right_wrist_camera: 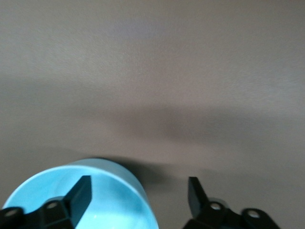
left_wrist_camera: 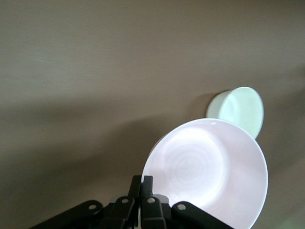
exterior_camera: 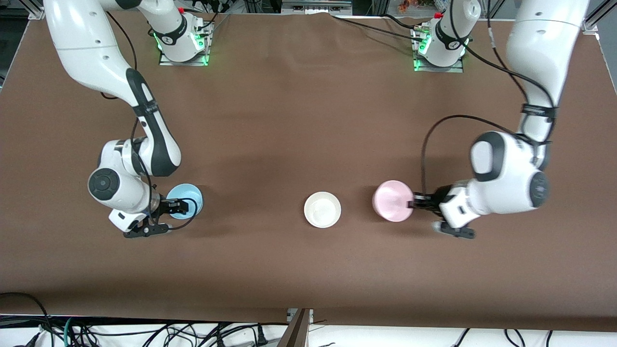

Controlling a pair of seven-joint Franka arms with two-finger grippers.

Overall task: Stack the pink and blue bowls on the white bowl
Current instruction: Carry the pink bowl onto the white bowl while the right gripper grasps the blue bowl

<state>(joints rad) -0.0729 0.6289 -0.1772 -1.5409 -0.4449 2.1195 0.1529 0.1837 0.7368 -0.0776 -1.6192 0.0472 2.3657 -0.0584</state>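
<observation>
The white bowl (exterior_camera: 322,209) stands upright at the table's middle; it also shows in the left wrist view (left_wrist_camera: 238,110). My left gripper (exterior_camera: 412,201) is shut on the rim of the pink bowl (exterior_camera: 393,200), which is tilted beside the white bowl, toward the left arm's end. In the left wrist view the left gripper (left_wrist_camera: 141,179) pinches the pink bowl (left_wrist_camera: 209,167) at its edge. The blue bowl (exterior_camera: 185,195) sits toward the right arm's end. My right gripper (exterior_camera: 185,206) is open. In the right wrist view the right gripper (right_wrist_camera: 138,181) straddles the blue bowl's (right_wrist_camera: 95,202) rim, one finger inside and one outside.
The brown table (exterior_camera: 289,120) carries only the three bowls. The arm bases (exterior_camera: 183,43) (exterior_camera: 438,48) stand along its edge farthest from the front camera. Cables (exterior_camera: 144,332) hang below its nearest edge.
</observation>
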